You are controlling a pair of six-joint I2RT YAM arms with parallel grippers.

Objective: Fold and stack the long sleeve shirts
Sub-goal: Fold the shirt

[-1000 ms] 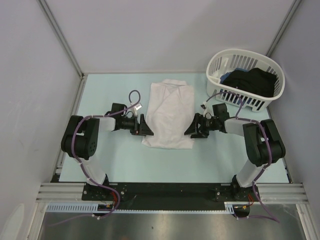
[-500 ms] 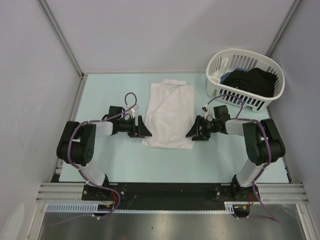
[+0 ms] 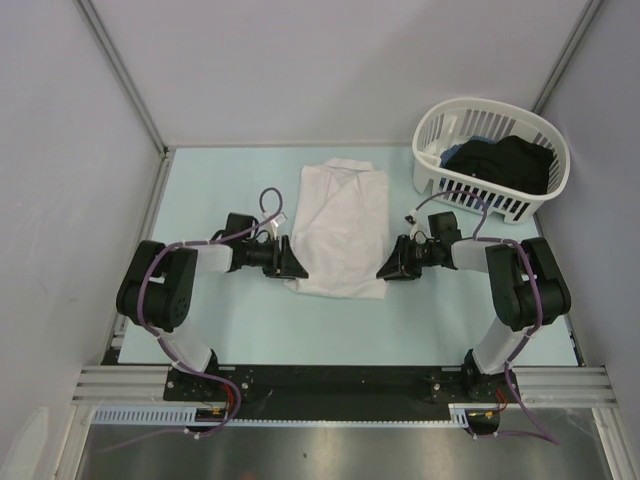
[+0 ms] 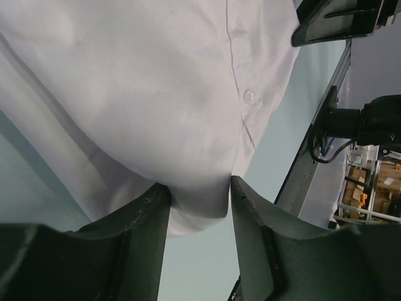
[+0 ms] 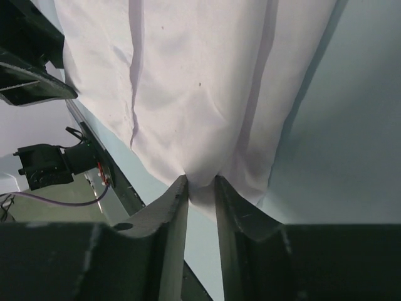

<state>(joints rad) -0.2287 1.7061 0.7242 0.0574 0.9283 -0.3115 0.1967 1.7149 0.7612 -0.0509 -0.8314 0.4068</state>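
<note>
From above, the white shirt (image 3: 340, 225) lies folded on the desk (image 3: 230, 320), with the left pincer (image 3: 297, 268) and right pincer (image 3: 385, 272) at its near corners; the left wrist view shows the left pincer closing around its hem, and the right wrist view shows the right pincer closing around a fold.

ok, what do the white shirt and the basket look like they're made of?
The white shirt looks like thin woven cloth with a matte finish, possibly cotton or a blend. It creases softly and has a stitched placket with a small clear button. The basket looks like white moulded plastic with a slight sheen, and its slatted walls are rigid.
</note>
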